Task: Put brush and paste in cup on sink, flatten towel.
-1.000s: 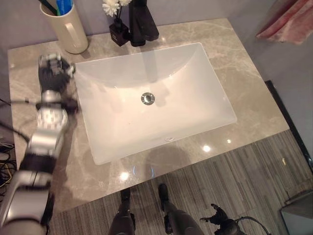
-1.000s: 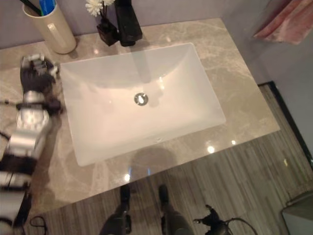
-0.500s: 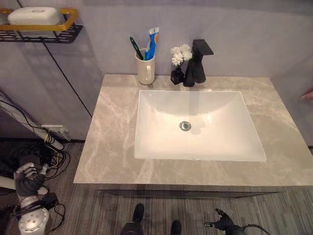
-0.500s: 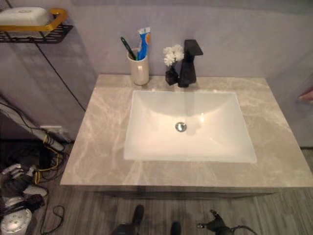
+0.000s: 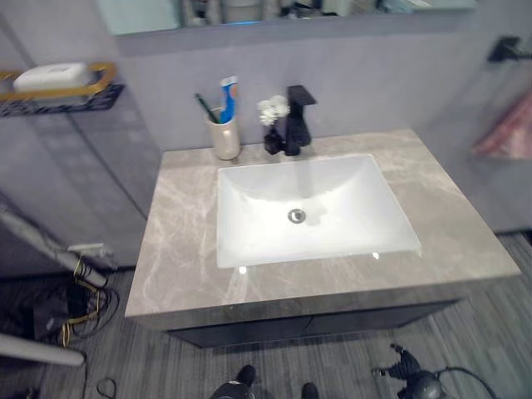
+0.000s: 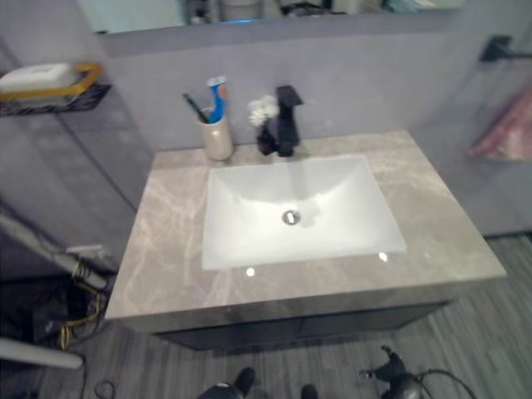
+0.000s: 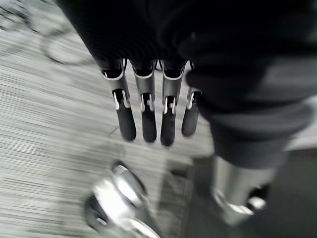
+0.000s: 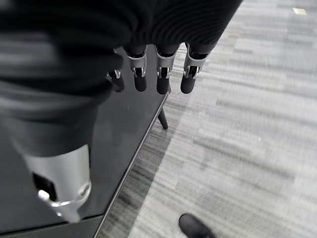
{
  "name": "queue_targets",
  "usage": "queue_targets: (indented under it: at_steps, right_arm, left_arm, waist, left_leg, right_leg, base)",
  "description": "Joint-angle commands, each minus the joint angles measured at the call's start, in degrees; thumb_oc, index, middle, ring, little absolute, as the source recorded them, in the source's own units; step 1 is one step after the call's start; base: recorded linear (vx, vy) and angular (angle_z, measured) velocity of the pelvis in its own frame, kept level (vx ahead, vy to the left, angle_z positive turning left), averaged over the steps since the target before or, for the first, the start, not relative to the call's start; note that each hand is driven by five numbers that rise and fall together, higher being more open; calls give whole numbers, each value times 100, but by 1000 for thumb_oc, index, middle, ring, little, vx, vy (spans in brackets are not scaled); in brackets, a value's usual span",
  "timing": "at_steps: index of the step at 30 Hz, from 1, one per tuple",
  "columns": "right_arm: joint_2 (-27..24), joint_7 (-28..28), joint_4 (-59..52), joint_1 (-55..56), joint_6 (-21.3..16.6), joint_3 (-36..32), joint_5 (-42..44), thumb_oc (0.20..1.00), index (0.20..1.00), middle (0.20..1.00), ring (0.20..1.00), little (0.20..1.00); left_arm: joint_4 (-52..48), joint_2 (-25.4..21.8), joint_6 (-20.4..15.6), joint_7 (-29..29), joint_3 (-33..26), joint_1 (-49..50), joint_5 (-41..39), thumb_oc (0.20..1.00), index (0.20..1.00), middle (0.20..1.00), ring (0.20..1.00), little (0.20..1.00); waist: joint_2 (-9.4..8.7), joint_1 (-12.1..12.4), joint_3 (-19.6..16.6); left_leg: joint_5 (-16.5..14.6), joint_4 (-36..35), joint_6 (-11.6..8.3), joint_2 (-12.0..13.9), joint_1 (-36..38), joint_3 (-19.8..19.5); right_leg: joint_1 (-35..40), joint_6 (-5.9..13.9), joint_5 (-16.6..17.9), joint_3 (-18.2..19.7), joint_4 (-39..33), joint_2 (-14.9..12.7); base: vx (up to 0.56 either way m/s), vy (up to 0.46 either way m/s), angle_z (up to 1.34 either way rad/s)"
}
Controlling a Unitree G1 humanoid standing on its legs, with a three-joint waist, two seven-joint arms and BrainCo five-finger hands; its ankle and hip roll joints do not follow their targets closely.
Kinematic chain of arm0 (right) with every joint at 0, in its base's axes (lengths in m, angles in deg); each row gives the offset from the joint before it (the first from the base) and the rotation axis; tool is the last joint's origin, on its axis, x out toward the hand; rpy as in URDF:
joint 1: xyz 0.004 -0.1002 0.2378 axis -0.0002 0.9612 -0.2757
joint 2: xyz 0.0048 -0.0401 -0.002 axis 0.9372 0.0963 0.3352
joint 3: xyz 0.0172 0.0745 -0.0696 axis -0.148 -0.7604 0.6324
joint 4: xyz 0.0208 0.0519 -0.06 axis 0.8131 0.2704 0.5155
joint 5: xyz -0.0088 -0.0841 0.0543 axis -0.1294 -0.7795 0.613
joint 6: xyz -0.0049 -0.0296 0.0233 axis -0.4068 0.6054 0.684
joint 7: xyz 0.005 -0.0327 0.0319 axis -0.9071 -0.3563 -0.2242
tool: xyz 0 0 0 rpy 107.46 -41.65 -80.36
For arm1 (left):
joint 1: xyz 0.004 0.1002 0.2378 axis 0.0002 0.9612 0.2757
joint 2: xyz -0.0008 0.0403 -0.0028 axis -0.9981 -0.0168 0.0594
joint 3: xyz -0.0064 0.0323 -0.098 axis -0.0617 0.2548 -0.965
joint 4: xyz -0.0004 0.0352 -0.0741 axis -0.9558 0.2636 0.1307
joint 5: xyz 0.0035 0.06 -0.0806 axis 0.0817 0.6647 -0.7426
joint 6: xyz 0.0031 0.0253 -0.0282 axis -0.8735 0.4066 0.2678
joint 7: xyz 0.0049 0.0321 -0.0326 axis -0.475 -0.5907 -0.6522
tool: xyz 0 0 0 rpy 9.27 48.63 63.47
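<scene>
A cream cup (image 5: 224,138) stands on the marble counter (image 5: 179,249) at the sink's back left corner. A dark green toothbrush (image 5: 204,108) and a blue toothpaste tube (image 5: 227,97) stand upright in it. A pink towel (image 5: 508,127) hangs on the right wall under a black rail (image 5: 506,48). My left hand (image 7: 148,116) hangs over the grey floor with straight fingers and holds nothing. My right hand (image 8: 161,77) also hangs low beside a dark cabinet (image 8: 124,129), its fingers relaxed and empty.
The white basin (image 5: 307,208) fills the middle of the counter. A black faucet (image 5: 298,119) and a small vase of white flowers (image 5: 272,125) stand behind it. A wall shelf (image 5: 58,87) with a soap dish is at the left. Cables (image 5: 71,303) lie on the floor.
The camera has pulled back from the sink, so the whole counter now shows. My left hand has left the counter by the cup and dropped down to my side.
</scene>
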Motion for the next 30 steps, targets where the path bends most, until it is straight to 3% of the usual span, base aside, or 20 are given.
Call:
queue_targets:
  at_steps: [1,4,7,14,16,17,21,25,27,28,30]
  right_arm:
    - [209,85,-109,124,-106,77,83,1000,1000,1000,1000,1000]
    - [295,81,-66,138,-89,40,174,1000,1000,1000,1000,1000]
    - [416,81,10,167,-73,49,239,1000,1000,1000,1000,1000]
    - [464,12,-177,213,-64,-97,422,1000,1000,1000,1000,1000]
    - [478,-36,-285,158,-73,-157,510,1000,1000,1000,1000,1000]
    - [490,-43,-326,124,-73,-174,531,1000,1000,1000,1000,1000]
    - [467,-36,-645,133,-89,-229,475,1000,1000,1000,1000,1000]
    - [433,-10,-638,206,-108,-275,445,1000,1000,1000,1000,1000]
    - [426,-37,-658,181,-108,-280,444,1000,1000,1000,1000,1000]
    - [415,-46,-736,161,-104,-259,420,1000,1000,1000,1000,1000]
    - [398,-88,-692,168,-127,-283,464,1000,1000,1000,1000,1000]
  left_arm:
    - [212,-364,-146,237,230,-343,835,1000,1000,1000,1000,1000]
    - [208,-362,-194,172,473,-480,1208,1000,1000,1000,1000,1000]
    - [11,-395,-297,104,1094,-710,2017,1000,1000,1000,1000,1000]
    - [-378,-489,-362,-18,1526,-987,2520,1000,1000,1000,1000,1000]
    - [-413,-492,-376,-79,1505,-1053,2501,1000,1000,1000,1000,1000]
    - [-473,-503,-381,-119,1473,-1050,2473,1000,1000,1000,1000,1000]
    - [-589,-462,-366,-153,1292,-980,2253,1000,1000,1000,1000,1000]
    - [-565,-443,-315,-164,1115,-975,2024,1000,1000,1000,1000,1000]
    - [-581,-457,-304,-191,1017,-968,1862,1000,1000,1000,1000,1000]
    - [-641,-474,-314,-182,953,-947,1775,1000,1000,1000,1000,1000]
    - [-503,-446,-315,-200,858,-995,1730,1000,1000,1000,1000,1000]
  waist:
    - [-379,-28,-34]
    - [-355,-106,-44]
    - [-272,-185,10]
    - [-254,-381,170]
    - [-273,-414,237]
    - [-280,-378,267]
    - [-180,-176,413]
    - [-208,-114,255]
    - [-287,12,112]
    - [-327,-6,84]
    - [-409,-47,-8]
  left_leg:
    - [31,409,473,-526,72,-30]
    - [-108,291,560,-564,263,21]
    - [-264,350,769,-726,359,391]
    - [-438,484,1008,-933,277,997]
    - [-480,484,1038,-905,228,1295]
    - [-506,483,1028,-827,207,1473]
    - [-442,242,940,-304,328,2226]
    - [-289,-11,933,-34,386,2705]
    - [-325,-58,871,117,415,3028]
    - [-310,-178,827,177,498,3162]
    - [-317,-217,780,306,578,3304]
  right_leg:
    - [-116,-29,-261,-70,366,253]
    - [-139,30,-201,51,442,213]
    - [-400,201,1,482,620,141]
    - [-943,524,404,1245,788,78]
    - [-1144,667,590,1299,733,17]
    - [-1243,687,633,1116,695,-54]
    - [-1402,505,160,-1042,1140,-586]
    - [-965,363,-254,-1539,1698,-515]
    - [-631,348,-351,-2106,1461,-544]
    - [-647,334,-310,-2137,1294,-494]
    - [-542,288,-335,-1837,1061,-268]
  base:
    - [-32,145,-51]
    - [-61,113,-30]
    - [-172,222,-87]
    - [-134,123,-74]
    - [-127,16,-65]
    - [-121,-51,-59]
    - [-136,-72,-148]
    - [-94,-134,-123]
    - [4,-212,-74]
    - [41,-227,-109]
    - [107,-278,-130]
